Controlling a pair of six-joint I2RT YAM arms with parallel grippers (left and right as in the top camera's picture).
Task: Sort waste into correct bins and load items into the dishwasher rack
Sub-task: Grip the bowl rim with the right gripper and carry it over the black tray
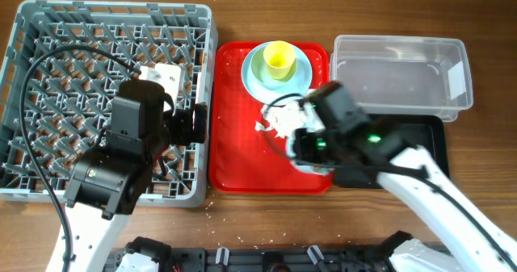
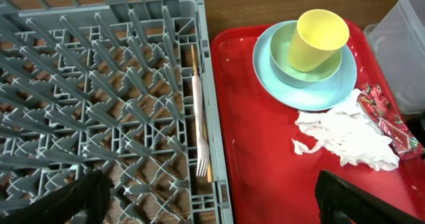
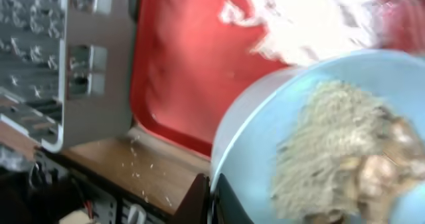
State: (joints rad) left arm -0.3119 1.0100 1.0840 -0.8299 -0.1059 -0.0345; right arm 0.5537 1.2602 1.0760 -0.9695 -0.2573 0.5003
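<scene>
My right gripper [image 3: 212, 199] is shut on the rim of a pale blue bowl [image 3: 265, 137] that holds beige food scraps [image 3: 332, 151], above the red tray's front right corner [image 1: 309, 148]. The white napkin [image 1: 279, 120] and the red wrapper [image 2: 388, 121] lie on the tray. A yellow cup [image 1: 278, 58] stands in a pale green bowl [image 2: 302, 68] on a blue plate [image 2: 312, 94]. My left gripper [image 2: 209, 204] is open and empty over the right edge of the grey rack [image 1: 48, 30]. A white fork [image 2: 201, 124] and a chopstick [image 2: 194, 61] lie in the rack.
The flat red tray [image 1: 234, 151] sits in the middle. A clear tub [image 1: 400, 70] stands at the back right, with the black tray [image 1: 428, 135] in front of it, partly under my right arm. Crumbs lie on the wood near the front edge.
</scene>
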